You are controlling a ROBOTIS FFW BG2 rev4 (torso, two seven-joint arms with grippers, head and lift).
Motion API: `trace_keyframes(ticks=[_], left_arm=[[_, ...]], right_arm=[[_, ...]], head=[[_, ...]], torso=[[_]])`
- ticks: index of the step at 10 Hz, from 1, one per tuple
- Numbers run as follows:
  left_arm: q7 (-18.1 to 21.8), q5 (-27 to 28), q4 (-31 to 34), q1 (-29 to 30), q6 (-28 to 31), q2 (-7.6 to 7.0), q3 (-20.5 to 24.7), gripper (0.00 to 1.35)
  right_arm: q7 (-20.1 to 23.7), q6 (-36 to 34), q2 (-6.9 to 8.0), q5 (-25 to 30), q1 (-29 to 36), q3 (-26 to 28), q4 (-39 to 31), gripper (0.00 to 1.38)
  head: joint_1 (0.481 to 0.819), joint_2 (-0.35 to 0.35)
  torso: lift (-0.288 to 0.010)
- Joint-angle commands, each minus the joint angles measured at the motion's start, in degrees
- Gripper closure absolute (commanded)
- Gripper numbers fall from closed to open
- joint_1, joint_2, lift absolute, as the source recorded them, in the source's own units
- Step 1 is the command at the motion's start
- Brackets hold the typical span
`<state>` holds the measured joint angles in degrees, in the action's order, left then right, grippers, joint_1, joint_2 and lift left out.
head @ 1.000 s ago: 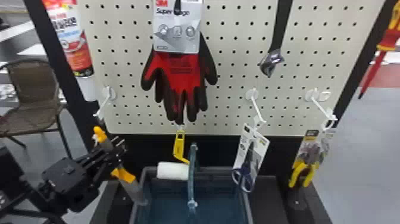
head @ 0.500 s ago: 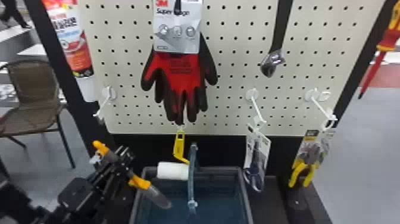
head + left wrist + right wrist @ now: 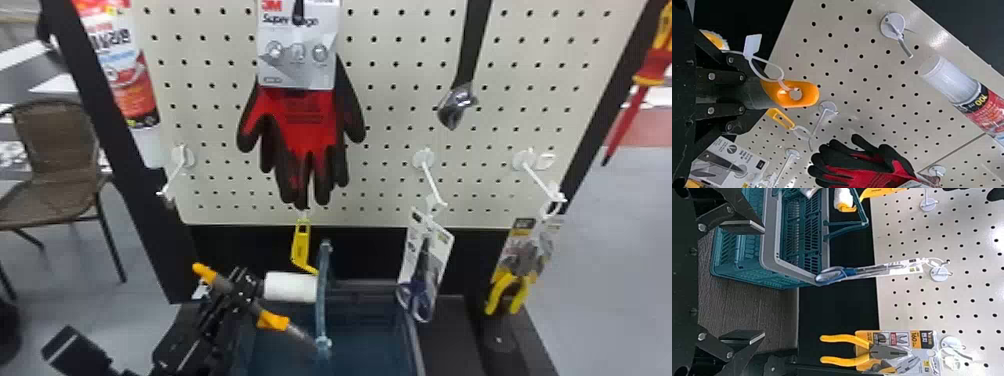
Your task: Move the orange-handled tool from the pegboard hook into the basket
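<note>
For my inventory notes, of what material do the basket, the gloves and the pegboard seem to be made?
The basket looks like matte molded plastic, given its slotted walls. The gloves seem red fabric with a dull black coating, perhaps rubber, over the fingers. The pegboard has a smooth face with glare, perhaps painted; metal or hardboard, I cannot tell.

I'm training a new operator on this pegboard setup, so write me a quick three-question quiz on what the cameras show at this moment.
1. True or false: the left gripper has the orange-handled tool in its jaws.
2. In the head view, what hangs between the gloves and the yellow-handled pliers?
A) the scissors
B) the paint roller
C) the chair
3. Fill in one word: the jaws of the right gripper are ____.

Key: 1 true; 2 A; 3 open
</note>
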<state>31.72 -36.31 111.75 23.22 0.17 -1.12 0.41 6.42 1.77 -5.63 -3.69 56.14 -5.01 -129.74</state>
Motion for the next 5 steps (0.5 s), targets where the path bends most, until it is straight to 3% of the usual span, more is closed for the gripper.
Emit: trace_keyframes(ticks=[1,5], left_arm=[[-0.2,-2.2,-1.7,-0.3,-1.2,-0.03,-1.7,1.21],[-0.6,-4.8,-5.8,-0.7,-2.5,-0.11,-4.9,1.21]], right_arm=[[0.0,-0.1,0.01,-0.1,0.0,0.0,0.0,0.34],[0.2,-0.1,0.01,-0.3,0.0,0.0,0.0,0.34]], head=[[0.549,0.0],[0.549,0.0]], torso=[[-0.1],[-0.1]])
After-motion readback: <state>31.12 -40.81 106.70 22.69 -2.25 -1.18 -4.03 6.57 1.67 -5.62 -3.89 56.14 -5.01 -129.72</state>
